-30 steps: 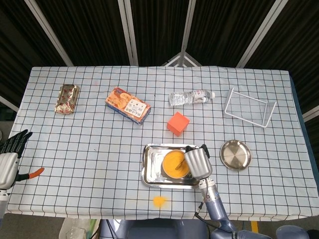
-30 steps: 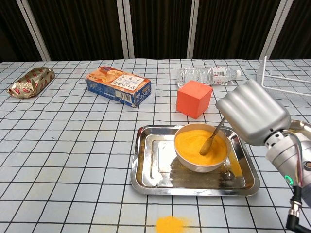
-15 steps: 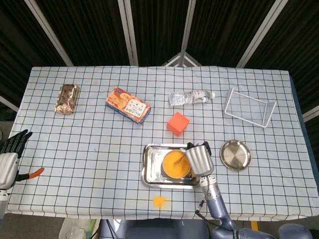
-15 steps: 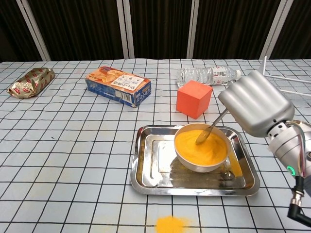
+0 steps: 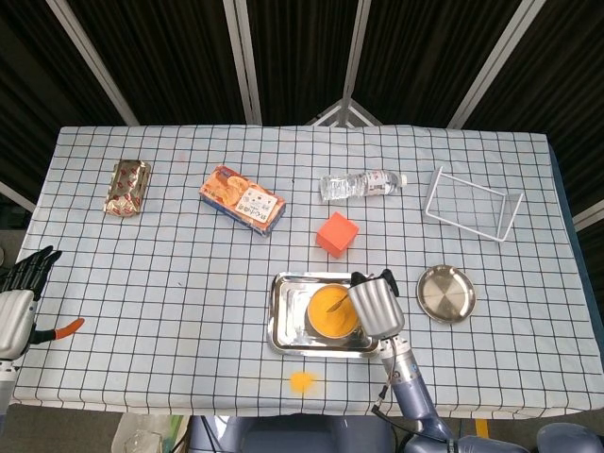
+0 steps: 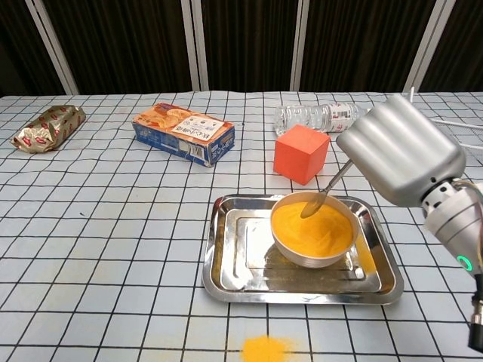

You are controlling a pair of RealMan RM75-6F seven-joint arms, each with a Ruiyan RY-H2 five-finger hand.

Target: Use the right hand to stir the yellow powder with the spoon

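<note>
The right hand (image 6: 400, 149) grips the spoon (image 6: 324, 190), whose handle slants down from under its curled fingers to the far rim of the bowl of yellow powder (image 6: 313, 228). The bowl sits in the steel tray (image 6: 226, 271) near the table's front edge. At the front left corner, the left hand (image 5: 21, 278) hangs with fingers spread, holding nothing.

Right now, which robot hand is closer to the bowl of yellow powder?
The right hand. It holds the spoon, whose tip dips into the bowl on the tray. The left hand is far off at the table's left edge, holding nothing.
</note>
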